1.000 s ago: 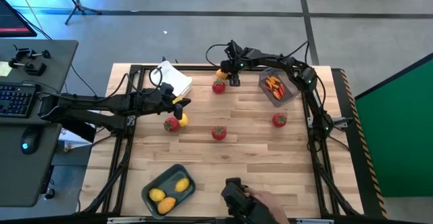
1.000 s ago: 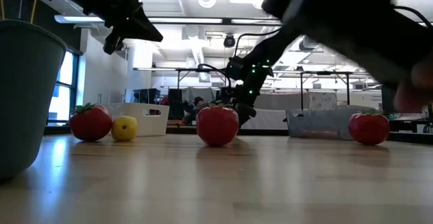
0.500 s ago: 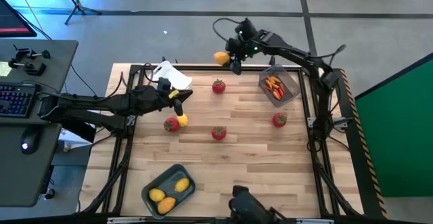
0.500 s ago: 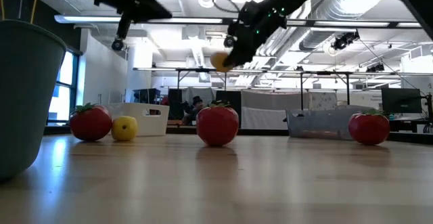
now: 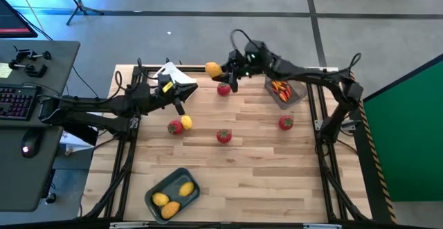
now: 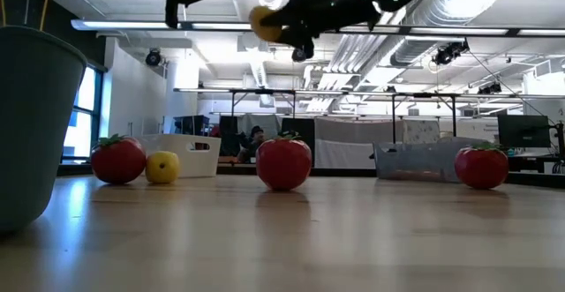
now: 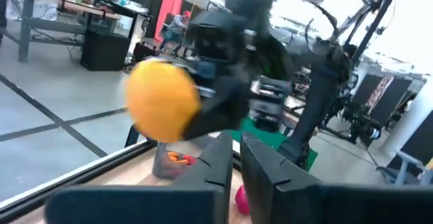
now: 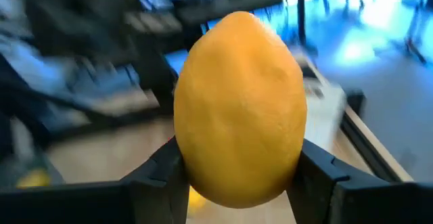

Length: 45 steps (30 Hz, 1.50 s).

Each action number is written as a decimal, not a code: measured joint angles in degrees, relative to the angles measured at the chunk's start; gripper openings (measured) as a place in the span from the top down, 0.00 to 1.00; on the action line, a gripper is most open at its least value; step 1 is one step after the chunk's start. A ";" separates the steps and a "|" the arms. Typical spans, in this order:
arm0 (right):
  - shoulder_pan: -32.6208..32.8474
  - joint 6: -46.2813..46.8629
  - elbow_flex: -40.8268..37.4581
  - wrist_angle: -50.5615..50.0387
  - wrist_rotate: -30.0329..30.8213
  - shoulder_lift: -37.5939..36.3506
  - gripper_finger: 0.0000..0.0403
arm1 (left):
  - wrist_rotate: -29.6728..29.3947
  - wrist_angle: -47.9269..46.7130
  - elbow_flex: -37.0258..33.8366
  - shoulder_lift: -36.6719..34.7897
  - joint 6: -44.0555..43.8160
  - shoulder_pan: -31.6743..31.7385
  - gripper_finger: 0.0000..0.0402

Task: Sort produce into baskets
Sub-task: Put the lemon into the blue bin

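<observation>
- R gripper [image 5: 220,70] was up in the air over the far edge of the table [image 5: 242,167], clamped on a yellow-orange oval fruit [image 5: 213,69]; right wrist view had the fruit [image 8: 238,107] pinched betw. both dark fingers [image 8: 162,171]; in low view it hung high near the ceiling lights [image 6: 266,23]
- L gripper [image 5: 181,99] was also raised, just beside the white basket [image 5: 178,78], fingers pressed together w/ nothing betw. them; left wrist view showed its own fingers [image 7: 223,166] closed & the other arm's fruit [image 7: 163,100] ahead
- On the table: one red fruit [image 5: 223,88] w/ green top at the far side, below the R gripper; one red fruit [image 5: 175,126] touching a small yellow fruit [image 5: 186,122] at left-centre; another red one [image 5: 223,136] mid-table; a 4th red one [image 5: 286,122] toward the right
- Dark see-through basket [image 5: 286,88] sat at far right, holding thin orange-red pieces [image 5: 279,86]
- Grey-blue basket [image 5: 174,193] sat at the near left, w/ three yellow-orange fruits [image 5: 169,198] inside
- White basket's contents: cannot tell
- Low view: three red fruits in a row along the tabletop, left one [image 6: 117,159] next to the yellow one [image 6: 162,166]; middle one [image 6: 283,162]; right one [image 6: 481,167]; grey-blue basket wall [image 6: 35,124] loomed at the left edge
- Desk w/ keyboard [image 5: 15,103] stood off the table's left side
</observation>
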 joint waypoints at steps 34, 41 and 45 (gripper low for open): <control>17.71 7.23 -12.09 21.08 13.57 -7.45 0.59 | 12.44 6.55 6.22 7.66 -5.73 0.19 0.35; 18.64 7.22 -12.09 21.16 13.52 -7.45 0.59 | 15.69 15.60 6.20 12.82 -7.27 0.17 0.35; 18.62 7.21 -12.09 21.06 13.43 -7.43 0.59 | 16.10 18.55 6.20 14.49 -7.29 -0.10 0.36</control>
